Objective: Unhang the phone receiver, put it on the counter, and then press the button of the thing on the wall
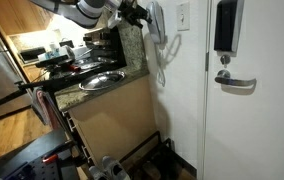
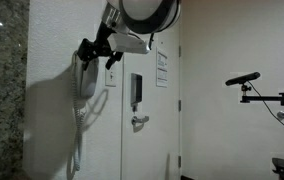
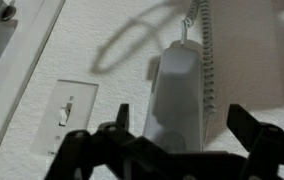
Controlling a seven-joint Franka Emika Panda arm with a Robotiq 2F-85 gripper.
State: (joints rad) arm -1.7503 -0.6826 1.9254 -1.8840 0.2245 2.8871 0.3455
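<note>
Metal dish [image 1: 102, 80] on granite counter [image 1: 82, 95]

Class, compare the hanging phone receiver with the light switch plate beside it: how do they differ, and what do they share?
The receiver is tall and rounded; the switch plate is a small flat rectangle. The receiver trails a coiled cord; the switch plate has only a toggle. The open gripper frames the receiver, not the switch plate. Both are pale and wall-mounted.
</note>
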